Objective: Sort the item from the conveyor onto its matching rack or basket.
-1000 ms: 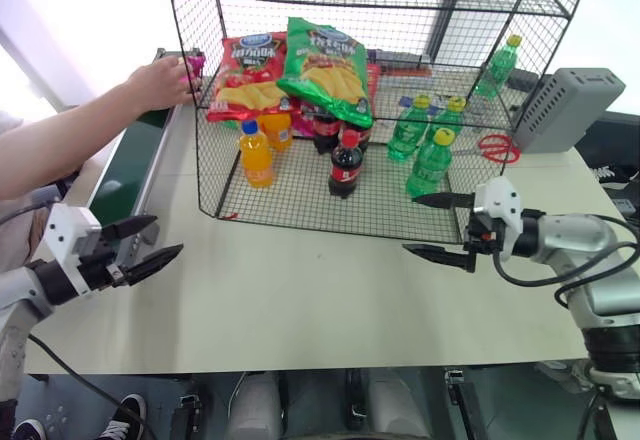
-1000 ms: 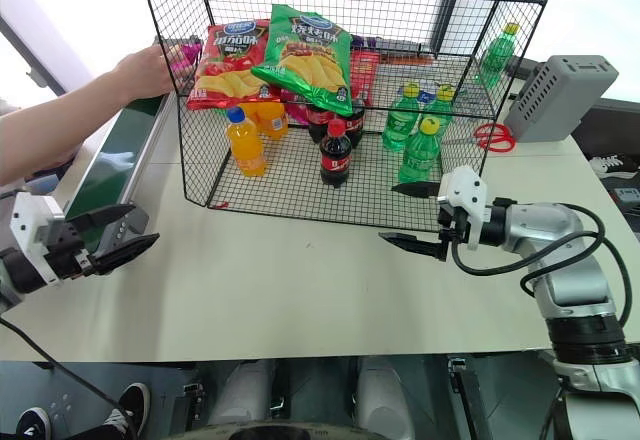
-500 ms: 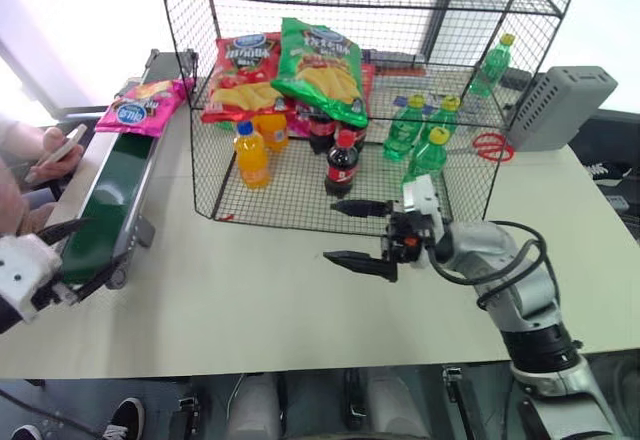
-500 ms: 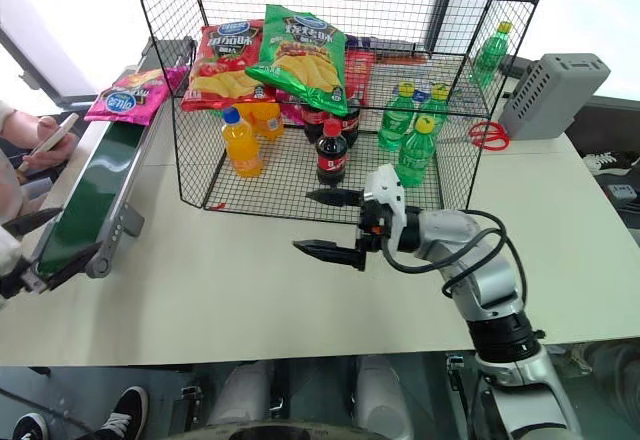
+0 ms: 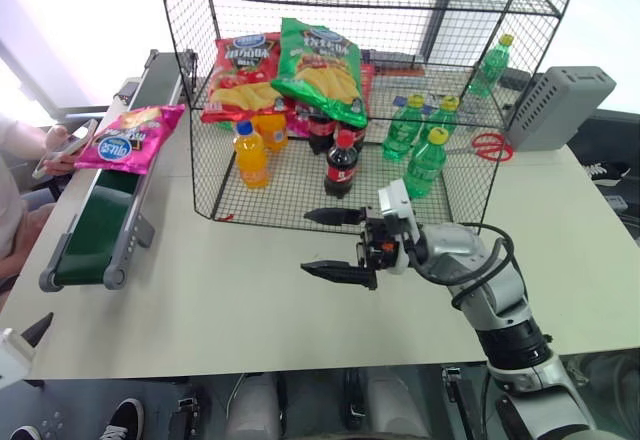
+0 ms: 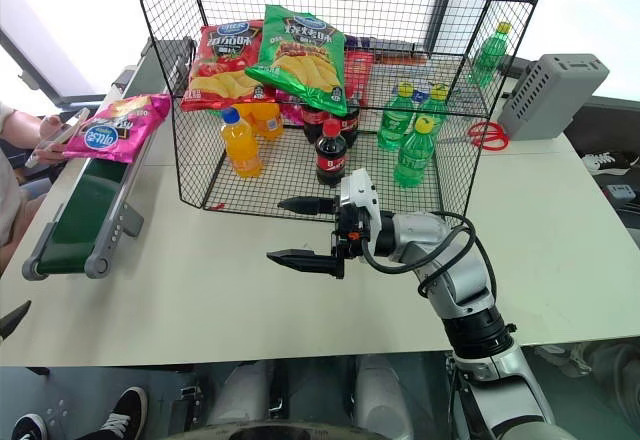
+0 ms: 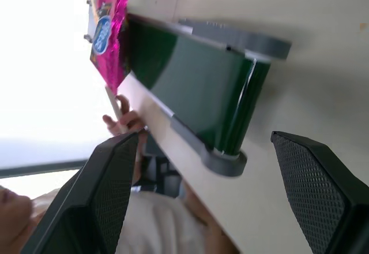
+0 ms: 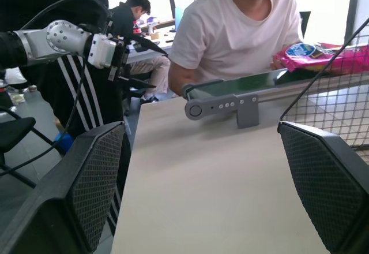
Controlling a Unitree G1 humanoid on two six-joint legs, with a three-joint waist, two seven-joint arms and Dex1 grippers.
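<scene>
In the left eye view, the glossy magenta-pink chip bag (image 5: 128, 138) is seen at upper left on the long dark-green conveyor belt (image 5: 95, 228), long axis across it. The right gripper (image 5: 333, 242), spread wide, is centred. The large black wire-mesh rack (image 5: 350, 195) holds chip bags and bottles.

In the left wrist view, the left gripper (image 7: 216, 202) (wide too) is judged nearer the bag.

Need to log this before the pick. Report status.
Right gripper open, empty, over the table before the rack. Left gripper open, empty, off the conveyor. Pink chip bag on the conveyor. Nothing blocking it.
</scene>
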